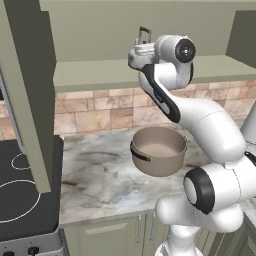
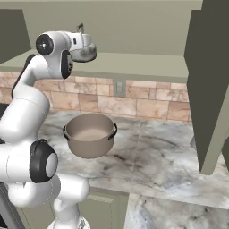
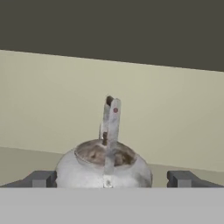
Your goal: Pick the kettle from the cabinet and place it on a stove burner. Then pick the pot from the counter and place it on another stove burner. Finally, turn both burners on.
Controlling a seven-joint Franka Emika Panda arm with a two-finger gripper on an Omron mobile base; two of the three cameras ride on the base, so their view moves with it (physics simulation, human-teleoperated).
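Kettle (image 3: 104,168): sitting on the cabinet (image 1: 95,75) shelf, between the gripper (image 3: 112,178) fingertips.
Pot (image 1: 158,150): resting on the counter (image 1: 95,172), below the shelf.
Stove burners (image 1: 17,197): lying left of the counter.

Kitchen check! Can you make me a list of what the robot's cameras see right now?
Surface: marbled counter, black cooktop at its end.
Job's things: silver kettle upright on the cabinet shelf; brown pot on the counter, no lid; burner rings bare.
Clutter: nothing seen.
Pincer: pincer open, fingertips either side of the kettle, not closed on it.
Cables: nothing seen.
Surroundings: tiled wall, open cabinet door.
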